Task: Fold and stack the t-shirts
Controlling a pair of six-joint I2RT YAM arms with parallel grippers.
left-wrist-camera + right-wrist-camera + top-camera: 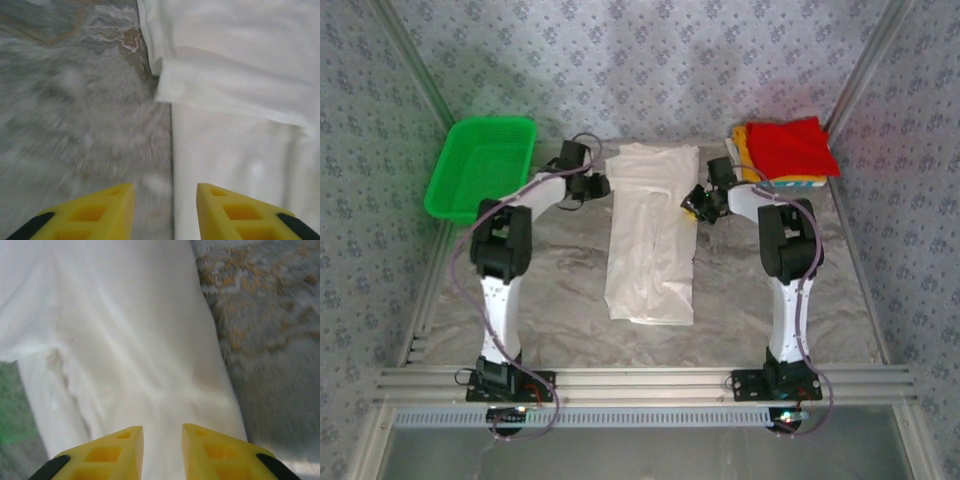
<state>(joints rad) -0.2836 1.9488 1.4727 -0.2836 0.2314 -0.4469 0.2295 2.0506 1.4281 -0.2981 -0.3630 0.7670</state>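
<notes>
left gripper (165, 212) partly open, empty, edge of the white t-shirt (240, 100) just ahead of it. right gripper (162, 452) narrowly open, empty, over the cloth. risk: a shallow pinch slips, skewing the fold. folded red stack (790, 148) lies outboard of the right gripper.

Matt cloth, marbled tabletop (550, 290)
Here the white t-shirt (650, 235) shows soft, creased, matt; green basket (483, 167) gleams as plastic mesh; yellow jaws look smooth moulded plastic.
</notes>
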